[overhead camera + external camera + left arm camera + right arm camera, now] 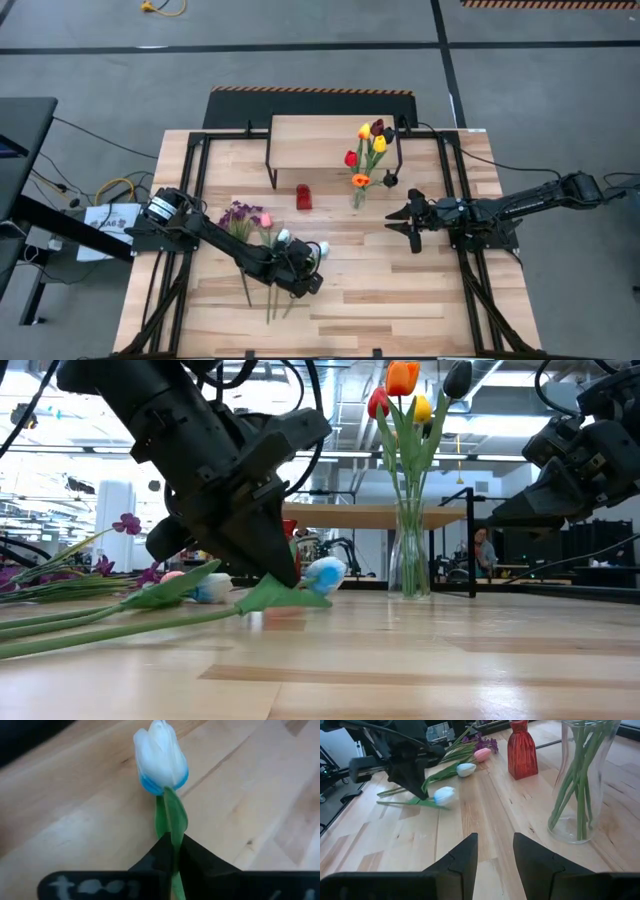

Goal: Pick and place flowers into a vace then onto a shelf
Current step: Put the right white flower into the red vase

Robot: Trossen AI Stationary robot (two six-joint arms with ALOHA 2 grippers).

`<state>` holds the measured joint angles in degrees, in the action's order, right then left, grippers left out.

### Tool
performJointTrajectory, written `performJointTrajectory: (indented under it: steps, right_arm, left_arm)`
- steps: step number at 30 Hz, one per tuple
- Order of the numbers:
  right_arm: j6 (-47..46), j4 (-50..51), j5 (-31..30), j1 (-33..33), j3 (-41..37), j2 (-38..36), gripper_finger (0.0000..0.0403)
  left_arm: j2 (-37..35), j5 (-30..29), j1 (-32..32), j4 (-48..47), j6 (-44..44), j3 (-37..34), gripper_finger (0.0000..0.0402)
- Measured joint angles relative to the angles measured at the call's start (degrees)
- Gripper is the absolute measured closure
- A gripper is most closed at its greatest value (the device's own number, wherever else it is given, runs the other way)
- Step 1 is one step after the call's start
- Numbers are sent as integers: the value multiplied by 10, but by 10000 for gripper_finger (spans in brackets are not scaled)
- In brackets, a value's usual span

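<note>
surface: plank tabletop (400, 300) of light wood, grey floor around it
left gripper (308, 283): down at the table's near middle, fingers (150, 862) clamped together on the green stem of a white tulip (161, 757), just below its leaf
white tulip: bloom white with a blue base, lying on the wood just beyond the fingertips
loose flowers (250, 225): a white bud, a pink bud and purple sprigs lying flat beside the left arm, stems running toward the table's near edge
right gripper (413, 222): hovering above the table at its right half, jaws apart, nothing between them, pointing toward the table's middle
clear glass vase (582, 780): upright just beside the right gripper, near the shelf's front edge, touching neither
flowers in vase (370, 150): red, orange, yellow and dark maroon tulips, stems standing in the glass
red vase (303, 197): small, ribbed, upright between the loose flowers and the glass vase
shelf (320, 140): at the table's far side, light wood top on thin black legs
</note>
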<state>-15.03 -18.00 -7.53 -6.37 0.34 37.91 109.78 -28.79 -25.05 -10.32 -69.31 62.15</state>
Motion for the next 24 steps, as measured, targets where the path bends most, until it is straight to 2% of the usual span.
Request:
performJointTrajectory:
  steps: [11,24]
  right_arm:
    - [0,0,0,0,0,0,285]
    - [0,0,0,0,0,0,285]
  left_arm:
    - [0,-38,-24,82,28,0,391]
    - [-2,-151,-39,196,140,1,390]
